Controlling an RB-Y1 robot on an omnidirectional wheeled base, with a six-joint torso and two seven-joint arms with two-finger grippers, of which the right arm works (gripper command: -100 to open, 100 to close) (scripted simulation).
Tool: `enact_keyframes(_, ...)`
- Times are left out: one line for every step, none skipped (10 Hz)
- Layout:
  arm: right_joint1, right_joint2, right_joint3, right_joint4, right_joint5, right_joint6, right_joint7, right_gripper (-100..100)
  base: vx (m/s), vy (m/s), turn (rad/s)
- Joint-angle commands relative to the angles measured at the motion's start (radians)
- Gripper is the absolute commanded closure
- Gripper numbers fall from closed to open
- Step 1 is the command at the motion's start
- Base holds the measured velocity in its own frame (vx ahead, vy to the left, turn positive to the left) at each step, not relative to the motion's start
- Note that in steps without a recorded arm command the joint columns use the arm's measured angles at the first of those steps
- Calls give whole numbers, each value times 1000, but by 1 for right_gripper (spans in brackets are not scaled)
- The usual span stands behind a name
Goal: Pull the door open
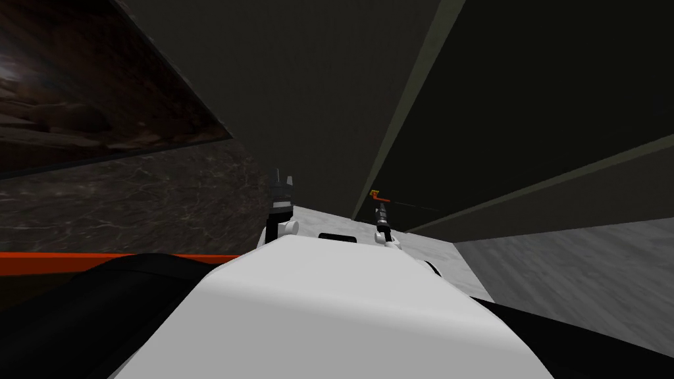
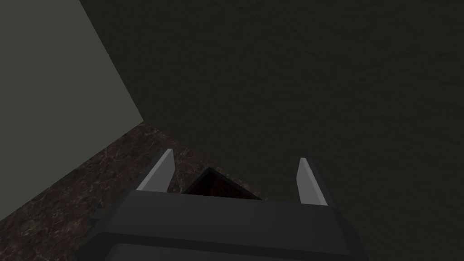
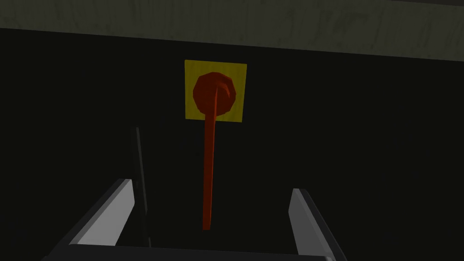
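Starting at our left, a dark marbled wall (image 1: 131, 197) runs along that side, with an orange strip (image 1: 99, 258) at its foot. Our left gripper (image 1: 282, 176) is raised just above the chest, well apart from the door handle. In its own wrist view the left gripper (image 2: 236, 154) has its 2 fingers (image 2: 158, 172) standing apart with nothing between them.

Further right, a pale door frame (image 1: 408, 99) slants up the scene, and the dark door (image 1: 526, 99) lies beyond it. Our right gripper (image 1: 379, 212) sits right at the door, just below the red lever handle (image 1: 380, 197).

In the right wrist view, the handle (image 3: 209, 158) springs from a round red hub on a yellow plate (image 3: 192, 72) fixed to the door (image 3: 362, 136), near the frame (image 3: 226, 18). The lever runs from the hub toward the right gripper (image 3: 210, 186), and its free end lies between the 2 fingers (image 3: 108, 208). These fingers are spread wide, with a gap on each side of the lever, so they touch nothing.
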Motion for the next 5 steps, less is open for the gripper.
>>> enact_keyframes(26, -21, -2, 0, -1, -21, -26, -100, 224, 61, 73)
enact_keyframes(26, -21, -2, -8, -1, -21, -26, -100, 153, 45, 15)
enact_keyframes(26, -21, -2, -3, -1, -21, -26, -100, 52, 13, -3)
enact_keyframes(46, -46, -3, 2, -3, -37, -51, -100, 103, 17, 77)
enact_keyframes(52, -54, -4, 3, -3, -42, -59, -100, 140, 5, 51)
